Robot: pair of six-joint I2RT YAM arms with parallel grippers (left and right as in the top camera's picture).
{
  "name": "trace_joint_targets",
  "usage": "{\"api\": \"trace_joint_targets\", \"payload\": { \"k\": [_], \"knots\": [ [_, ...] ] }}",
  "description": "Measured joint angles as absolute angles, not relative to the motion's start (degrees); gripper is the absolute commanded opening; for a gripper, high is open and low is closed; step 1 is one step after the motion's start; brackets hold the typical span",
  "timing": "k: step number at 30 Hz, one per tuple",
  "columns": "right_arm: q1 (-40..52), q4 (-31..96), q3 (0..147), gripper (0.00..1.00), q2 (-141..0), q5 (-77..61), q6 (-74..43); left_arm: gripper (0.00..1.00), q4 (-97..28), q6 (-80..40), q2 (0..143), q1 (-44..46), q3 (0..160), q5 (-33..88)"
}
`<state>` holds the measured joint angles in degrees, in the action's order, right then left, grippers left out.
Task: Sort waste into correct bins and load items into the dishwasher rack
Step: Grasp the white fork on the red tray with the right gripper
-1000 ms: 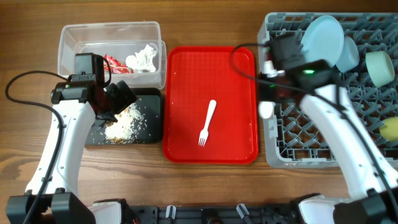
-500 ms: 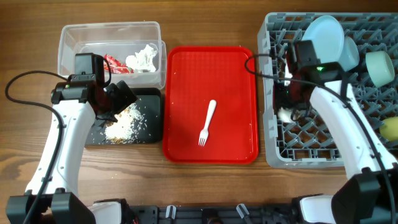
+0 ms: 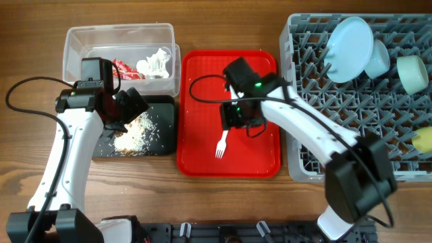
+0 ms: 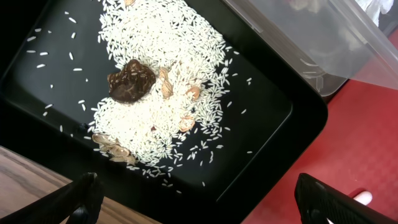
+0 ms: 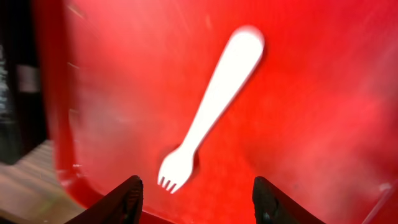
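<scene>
A white fork point(image 3: 223, 138) lies on the red tray point(image 3: 202, 81); it also shows in the right wrist view point(image 5: 211, 106). My right gripper point(image 3: 235, 116) hovers just above its handle, open and empty point(image 5: 199, 193). My left gripper point(image 3: 125, 108) is open and empty point(image 4: 199, 199) over the black tray point(image 3: 165, 108) with rice scraps point(image 4: 158, 74). The clear tub point(image 3: 74, 47) holds the red wrapper point(image 3: 123, 68) and the tissue point(image 3: 155, 63). The rack point(image 3: 297, 155) holds the plate point(image 3: 351, 39), blue bowl point(image 3: 378, 59), mint bowl point(image 3: 410, 73) and yellow cup point(image 3: 424, 140). The spoon is not visible.
The red tray lies between the black tray and the rack, its rim close to both. The clear tub's wall point(image 4: 323, 50) stands right behind the black tray. Bare wooden table point(image 3: 223, 202) runs along the front.
My right arm has swung left from the rack to above the fork on the red tray. The white item seen at its jaws earlier is gone. The left arm has not moved.
</scene>
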<state>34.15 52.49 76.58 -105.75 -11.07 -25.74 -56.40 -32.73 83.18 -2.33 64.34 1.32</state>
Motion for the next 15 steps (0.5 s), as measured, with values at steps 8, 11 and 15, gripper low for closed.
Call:
{"api": "trace_joint_targets", "payload": {
  "k": [8, 11, 15],
  "knots": [
    [39.1, 55.1, 76.4, 0.57, -115.2, -10.9, -31.9, 1.00, -56.4, -32.7, 83.2, -2.3, 64.4, 1.3],
    [39.2, 55.3, 76.4, 0.51, -115.2, -10.9, -32.4, 1.00, -56.4, -32.7, 83.2, -2.3, 64.4, 1.3],
    [39.2, 56.7, 76.4, 0.49, -115.2, -10.9, -33.0, 1.00, -56.4, -32.7, 83.2, -2.3, 64.3, 1.3]
  ]
}}
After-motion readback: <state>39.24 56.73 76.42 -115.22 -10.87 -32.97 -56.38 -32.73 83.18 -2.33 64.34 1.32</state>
